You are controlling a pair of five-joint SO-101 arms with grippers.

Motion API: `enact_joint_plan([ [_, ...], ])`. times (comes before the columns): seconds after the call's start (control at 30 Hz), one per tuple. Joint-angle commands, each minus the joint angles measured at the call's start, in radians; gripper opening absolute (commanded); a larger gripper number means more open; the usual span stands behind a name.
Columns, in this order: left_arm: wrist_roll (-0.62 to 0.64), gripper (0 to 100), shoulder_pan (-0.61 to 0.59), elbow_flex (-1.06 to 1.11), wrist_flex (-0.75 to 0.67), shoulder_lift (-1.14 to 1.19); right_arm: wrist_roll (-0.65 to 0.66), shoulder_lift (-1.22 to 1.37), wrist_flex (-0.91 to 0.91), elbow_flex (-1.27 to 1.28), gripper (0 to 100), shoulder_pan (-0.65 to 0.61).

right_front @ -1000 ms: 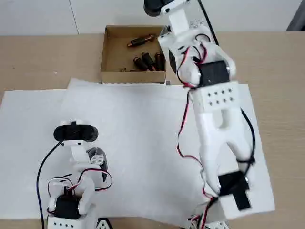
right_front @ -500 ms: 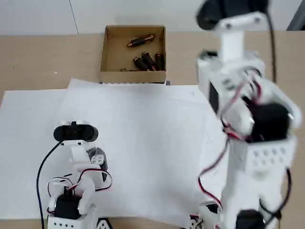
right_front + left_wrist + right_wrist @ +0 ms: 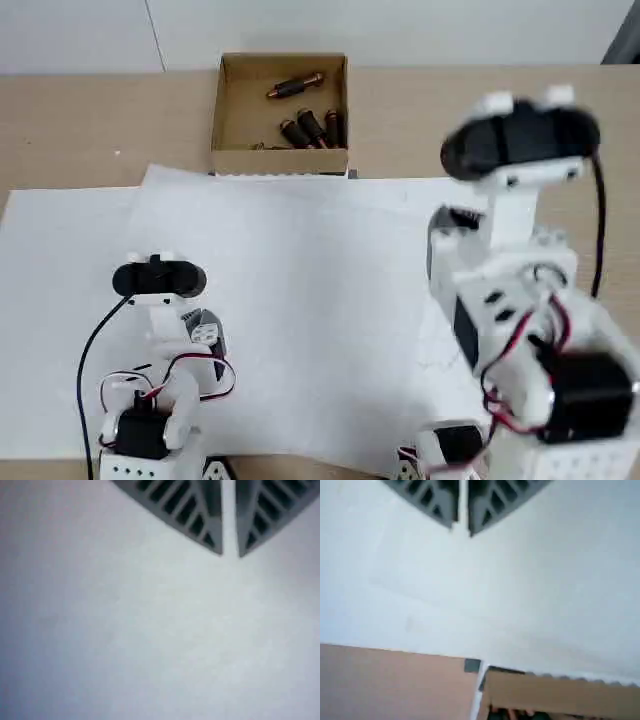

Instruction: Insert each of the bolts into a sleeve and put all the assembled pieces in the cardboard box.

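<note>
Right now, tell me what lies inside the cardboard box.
Inside the cardboard box: one assembled piece lying alone and three other pieces side by side. Its near wall hides part of the floor.

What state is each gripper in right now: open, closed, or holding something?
Left gripper: closed, holding nothing.
Right gripper: closed, holding nothing.
</note>
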Motion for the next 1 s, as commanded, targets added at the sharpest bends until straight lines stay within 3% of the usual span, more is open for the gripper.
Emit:
enact_joint_plan([
  [0.0, 0.005, 0, 0.003, -0.007, 0.003, -0.011, -0.011, -0.179, -0.13, 0.256, 0.3, 0.008],
  [0.23, 0.005, 0, 0.003, -0.007, 0.003, -0.011, -0.012, -0.441, -0.292, 0.681, 0.3, 0.008],
  [0.6, 0.005, 0, 0.003, -0.007, 0.003, -0.011, -0.009, -0.835, -0.386, 1.168, 0.3, 0.007],
  [0.97, 0.005, 0, 0.003, -0.007, 0.003, -0.011, -0.015, -0.886, -0.39, 1.297, 0.3, 0.008],
])
